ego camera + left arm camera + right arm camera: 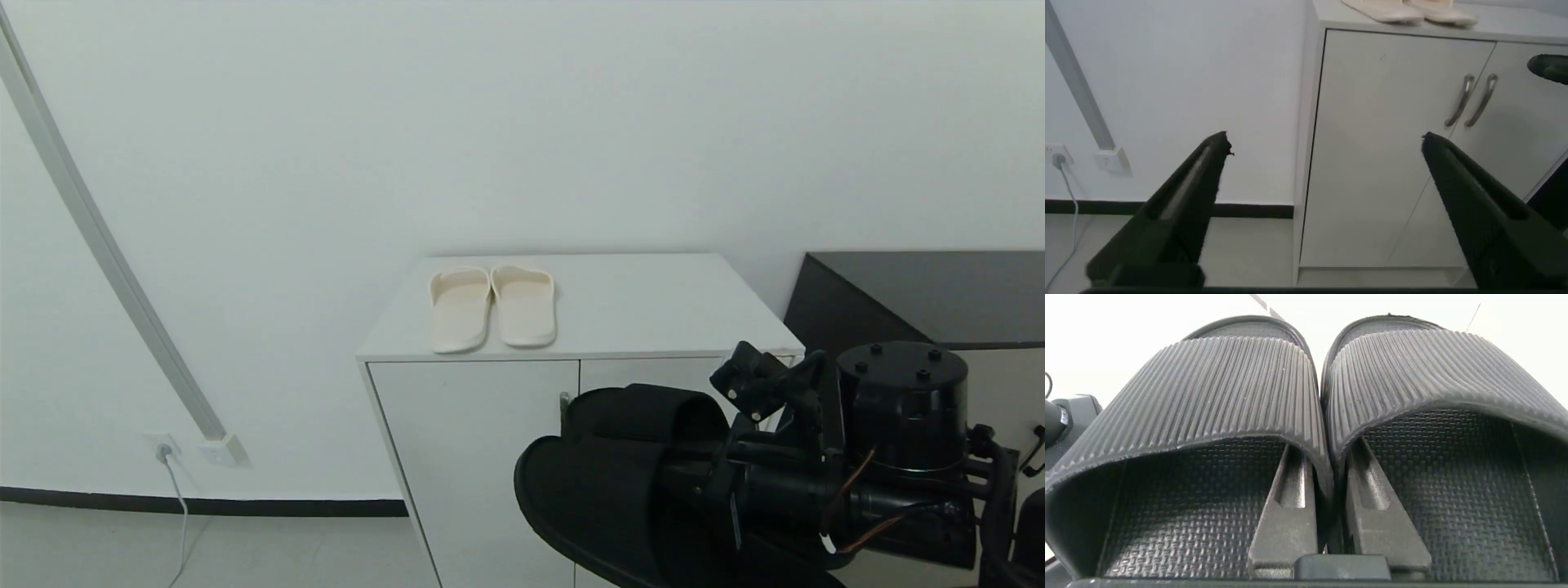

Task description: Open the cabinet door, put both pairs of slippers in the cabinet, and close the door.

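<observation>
White wall (522,122) takes up most of the head view, with a grey cable duct (90,220) slanting down the left side to a socket (163,445) at lower left.

One white cabinet (473,441) stands at centre. Both of its doors are shut, and two upright handles (1462,100) sit side by side where they meet. One dark unit (922,294) stands at the right edge, just beside the cabinet.

At lower right the right arm lies roughly level, its wrist aimed left across the cabinet's front. It carries one pair of black slippers (620,457) side by side, their long axes running on from the arm toward frame left. The right gripper (1327,482) has one finger lying inside each slipper under its ribbed strap. The fingers are nearly together, pinching the two adjoining inner walls.

One pair of cream slippers (522,306) lies on the cabinet top, left of centre. They are parallel and touching, long axes running front to back, straps toward the wall and heels at the front edge.

The left gripper (1324,140) has its fingers spread wide with nothing between them, facing the cabinet's left door.
</observation>
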Available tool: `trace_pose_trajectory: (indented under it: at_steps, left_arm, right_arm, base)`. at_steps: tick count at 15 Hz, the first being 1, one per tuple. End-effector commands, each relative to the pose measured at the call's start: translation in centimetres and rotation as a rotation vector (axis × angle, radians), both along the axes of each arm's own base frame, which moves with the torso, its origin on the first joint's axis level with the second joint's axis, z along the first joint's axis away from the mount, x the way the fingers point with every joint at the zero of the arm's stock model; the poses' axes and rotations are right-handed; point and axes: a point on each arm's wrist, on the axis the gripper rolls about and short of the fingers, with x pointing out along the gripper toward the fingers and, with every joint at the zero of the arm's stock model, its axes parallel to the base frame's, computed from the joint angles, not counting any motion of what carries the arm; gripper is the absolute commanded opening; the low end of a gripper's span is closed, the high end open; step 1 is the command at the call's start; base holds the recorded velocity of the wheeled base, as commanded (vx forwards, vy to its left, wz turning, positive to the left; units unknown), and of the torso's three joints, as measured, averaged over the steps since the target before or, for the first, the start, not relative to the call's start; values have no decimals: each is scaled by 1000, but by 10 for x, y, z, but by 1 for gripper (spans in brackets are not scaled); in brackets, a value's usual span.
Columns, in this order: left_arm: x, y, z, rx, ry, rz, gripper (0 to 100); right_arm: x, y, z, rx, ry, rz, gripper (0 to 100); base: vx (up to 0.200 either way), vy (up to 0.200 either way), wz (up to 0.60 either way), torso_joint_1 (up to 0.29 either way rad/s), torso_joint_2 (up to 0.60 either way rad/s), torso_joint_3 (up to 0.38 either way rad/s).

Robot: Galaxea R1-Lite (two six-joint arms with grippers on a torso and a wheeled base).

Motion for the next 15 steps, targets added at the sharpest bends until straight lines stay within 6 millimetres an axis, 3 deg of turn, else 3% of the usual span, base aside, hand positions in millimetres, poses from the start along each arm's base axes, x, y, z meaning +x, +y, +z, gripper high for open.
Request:
trace_pose_trajectory:
  at_steps: [1, 15]
  left_arm:
    - [0, 0, 0, -1, 0, 2, 100]
    - [0, 0, 0, -1, 0, 1, 100]
  right_arm:
    - [-1, 0, -2, -2, 2, 1, 0]
    - [-5, -3, -7, 4, -34, 13, 0]
  base:
    - [0, 0, 0, -227, 540, 300]
    - [0, 0, 0, -182, 508, 322]
